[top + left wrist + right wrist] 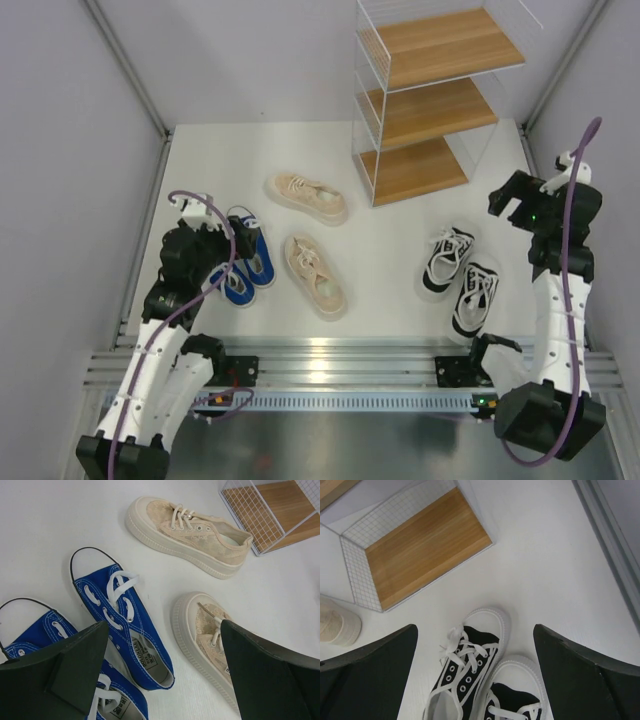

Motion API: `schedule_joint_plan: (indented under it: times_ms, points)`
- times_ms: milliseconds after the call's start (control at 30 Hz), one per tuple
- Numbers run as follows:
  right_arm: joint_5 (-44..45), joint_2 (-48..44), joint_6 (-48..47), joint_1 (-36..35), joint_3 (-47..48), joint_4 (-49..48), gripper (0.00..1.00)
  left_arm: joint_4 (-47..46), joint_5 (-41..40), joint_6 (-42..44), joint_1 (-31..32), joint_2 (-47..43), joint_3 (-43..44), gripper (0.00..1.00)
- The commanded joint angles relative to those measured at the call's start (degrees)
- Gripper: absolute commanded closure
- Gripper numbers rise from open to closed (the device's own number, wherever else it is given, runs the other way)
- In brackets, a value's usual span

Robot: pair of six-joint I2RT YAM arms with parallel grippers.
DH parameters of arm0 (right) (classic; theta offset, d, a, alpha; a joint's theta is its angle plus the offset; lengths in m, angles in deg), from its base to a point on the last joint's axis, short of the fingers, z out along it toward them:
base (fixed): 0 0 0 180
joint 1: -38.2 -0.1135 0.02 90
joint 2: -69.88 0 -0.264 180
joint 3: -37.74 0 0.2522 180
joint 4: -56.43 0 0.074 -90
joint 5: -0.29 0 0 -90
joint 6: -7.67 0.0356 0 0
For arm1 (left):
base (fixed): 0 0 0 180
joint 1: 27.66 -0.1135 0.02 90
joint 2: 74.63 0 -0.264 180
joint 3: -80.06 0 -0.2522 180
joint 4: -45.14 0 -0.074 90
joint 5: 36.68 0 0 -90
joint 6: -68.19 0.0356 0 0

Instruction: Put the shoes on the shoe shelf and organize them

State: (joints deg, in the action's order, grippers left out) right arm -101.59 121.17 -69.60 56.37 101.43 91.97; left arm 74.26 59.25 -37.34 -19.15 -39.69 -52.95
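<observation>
Black canvas sneakers with white laces and soles (450, 258) lie side by side on the white table (390, 270). From the right gripper (475, 627) they sit below and a little back towards its base, toes pointing at the far wall. Their long axis runs crosswise to the line between its fingers, which are spread wide and empty, so closing would likely pinch a shoe's sides. The tall white-wire shelf with three bare wooden tiers (420, 165) stands just beyond that pair, nearer this arm. The left gripper (162, 627), equally wide and empty, hangs over the blue lace-up sneakers (255, 255). The beige pair (315, 275) lies between.
</observation>
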Motion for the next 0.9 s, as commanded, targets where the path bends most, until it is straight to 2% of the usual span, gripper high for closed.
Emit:
schedule_joint_plan:
  times_ms: [0,33,67,100,133,167,233,333,433,500,633,767,800,867]
  points:
    - [-9.18,-0.13,-6.21,0.11,3.94,-0.16,0.01,-4.98,2.23,-2.31,-0.08,0.65,0.87,0.01]
    - [-12.52,-0.31,-8.49,0.11,3.86,-0.07,0.01,-5.07,2.85,-4.14,-0.08,0.92,0.96,0.01]
    - [-21.34,-0.4,-14.43,0.02,3.68,0.45,0.0,-5.51,3.9,-5.2,-0.08,1.97,1.22,0.01]
    - [-26.91,-0.14,-18.58,-0.07,4.03,4.28,0.01,-6.21,5.91,-7.13,-0.08,2.5,1.39,0.01]
    - [-31.75,0.21,-26.89,-0.24,4.82,6.5,0.0,-6.3,6.37,-8.28,-0.08,4.16,1.66,0.01]
    - [-36.15,0.56,-30.1,-1.55,5.08,8.87,0.01,-6.3,6.46,-9.68,-0.08,5.13,2.62,0.01]
    - [-36.02,1.18,-37.73,-3.75,5.0,14.31,0.01,-6.39,6.9,-13.27,-0.08,8.54,4.2,0.01]
    - [-35.14,0.92,-44.18,-8.06,2.81,18.28,0.01,-6.56,9.0,-18.3,-0.08,13.81,8.24,0.02]
    - [-42.59,0.39,-57.07,-9.03,1.05,24.07,0.01,-7.09,11.11,-21.9,-0.08,20.49,12.81,0.02]
    - [-46.47,-0.22,-57.2,-9.03,-0.27,23.14,0.01,-7.09,10.94,-23.14,0.1,24.11,16.41,0.02]
    - [-48.15,-1.45,-56.15,-8.77,-3.17,19.88,0.01,-6.57,6.65,-24.81,1.68,33.94,22.74,0.03]
    - [-47.71,-1.1,-55.62,-8.07,-2.91,19.79,0.01,-1.75,-6.69,-27.96,9.14,43.44,31.44,0.03]
    - [-47.54,-1.1,-55.71,-7.89,-2.91,19.88,0.01,1.31,-11.16,-31.28,10.37,45.64,33.19,0.03]
    - [-46.84,-1.1,-55.62,-7.45,-3.0,19.79,0.0,4.93,-13.75,-37.25,12.66,51.79,38.63,0.09]
